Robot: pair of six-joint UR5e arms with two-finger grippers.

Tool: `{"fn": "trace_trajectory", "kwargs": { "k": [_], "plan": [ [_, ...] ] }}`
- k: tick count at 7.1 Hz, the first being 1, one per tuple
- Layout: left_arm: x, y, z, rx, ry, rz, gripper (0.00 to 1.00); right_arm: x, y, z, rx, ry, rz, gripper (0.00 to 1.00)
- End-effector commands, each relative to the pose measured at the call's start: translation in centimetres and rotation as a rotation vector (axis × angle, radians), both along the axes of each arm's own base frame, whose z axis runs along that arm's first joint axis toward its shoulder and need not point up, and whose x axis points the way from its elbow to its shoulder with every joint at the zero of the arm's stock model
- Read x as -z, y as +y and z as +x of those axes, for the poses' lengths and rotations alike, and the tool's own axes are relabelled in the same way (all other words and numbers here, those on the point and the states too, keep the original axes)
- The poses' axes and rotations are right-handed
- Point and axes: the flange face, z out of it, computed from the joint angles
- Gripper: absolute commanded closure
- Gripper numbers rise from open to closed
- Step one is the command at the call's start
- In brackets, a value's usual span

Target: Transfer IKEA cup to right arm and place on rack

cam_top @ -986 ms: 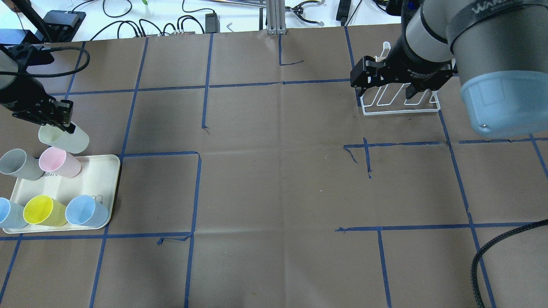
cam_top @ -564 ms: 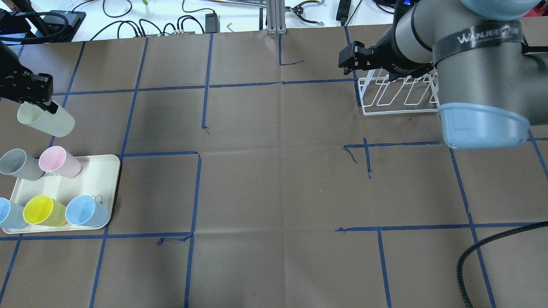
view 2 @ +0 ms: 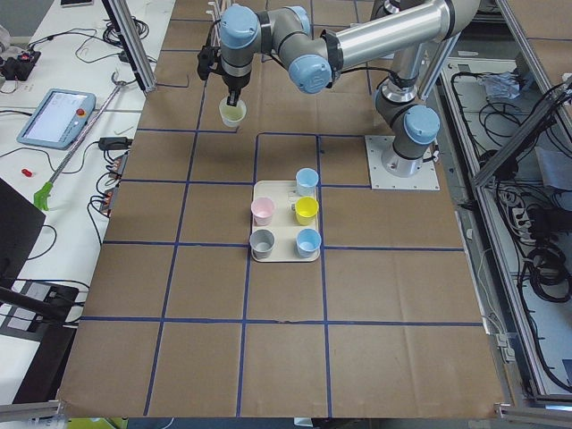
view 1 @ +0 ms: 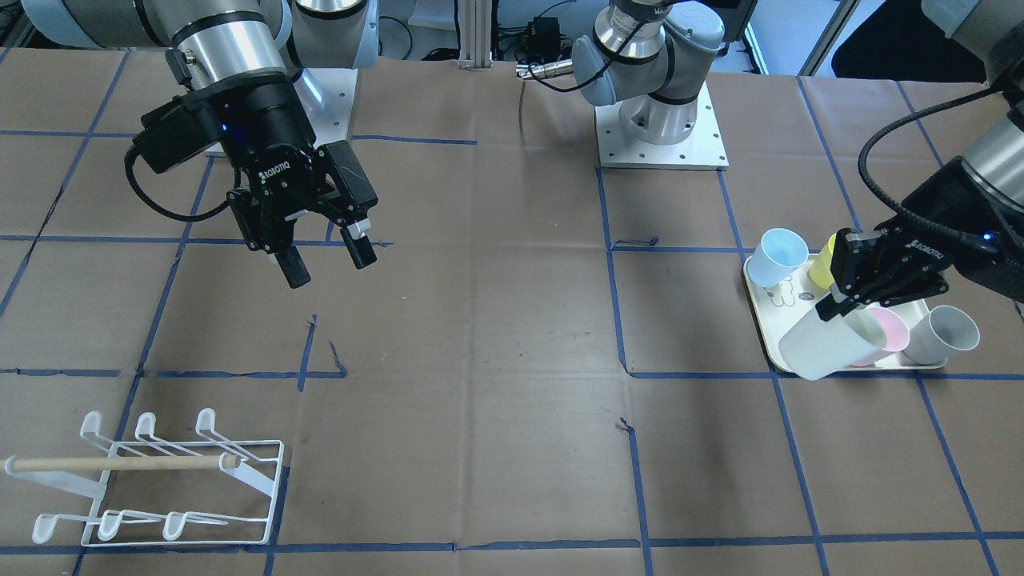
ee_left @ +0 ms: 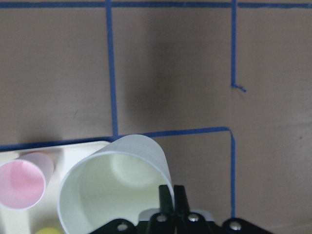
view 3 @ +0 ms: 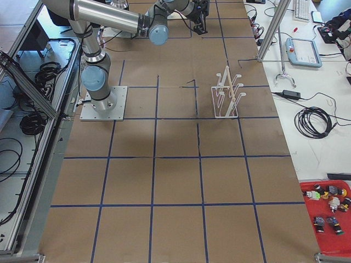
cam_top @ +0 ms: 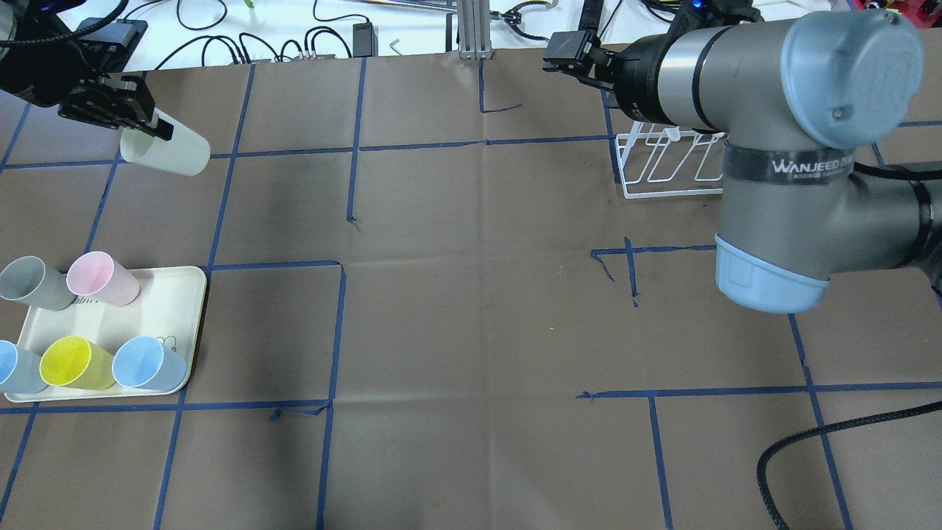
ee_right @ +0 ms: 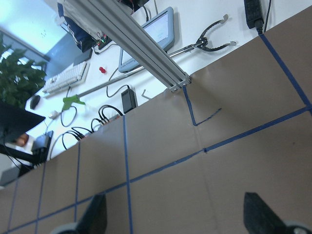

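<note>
Table (cam_top: 471, 331) — cup (cam_top: 165, 153) farther from tray (cam_top: 165, 302)

Rack (view 3: 227, 94) stands upright on table (view 3: 164, 181); red bin (view 3: 329, 241) well apart.

Robotics lab — arm base (view 1: 688, 148) bolted to tape-gridded table (view 1: 496, 320), teach pendant (view 2: 58, 116), loose cables (view 3: 315, 120), aluminium framing (ee_right: 141, 44).

A cream rectangular plastic tray (cam_top: 175, 294) is sitting on the brown paper-covered table (cam_top: 471, 309), which is carrying a grid of blue tape lines (cam_top: 357, 110). A pink plastic cup (cam_top: 99, 278), a grey plastic cup (cam_top: 29, 283), a yellow plastic cup (cam_top: 70, 362) and two light blue plastic cups (cam_top: 147, 365) are standing on the tray. A grey tablet-shaped pendant (view 2: 55, 116) is lying on the white bench beside the table.
</note>
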Motion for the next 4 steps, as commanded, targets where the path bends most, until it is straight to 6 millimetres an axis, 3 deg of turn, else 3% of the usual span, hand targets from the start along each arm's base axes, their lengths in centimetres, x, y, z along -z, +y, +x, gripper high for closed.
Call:
{"fn": "trace_trajectory", "kwargs": {
  "k": [1,2,3,4],
  "plan": [
    [-1.5,-1.2,-2.6,0.102,0.119,-0.269,1.0,-0.2,1.5,0.3,0.125,-0.227,-0.027,0.0],
    [-1.3,-0.9,-4.0,0.143,0.162,-0.392,1.0,0.5,2.6,0.4,0.16,-0.335,-0.07,0.0],
    [0.0,-0.9,-5.0,0.191,0.184,-0.552,1.0,1.5,3.6,0.5,0.223,-0.455,-0.051,0.0],
    [1.6,0.3,-6.7,0.244,0.222,-0.674,1.0,2.1,4.0,0.4,0.291,-0.571,-0.004,0.0]
  ]
}}
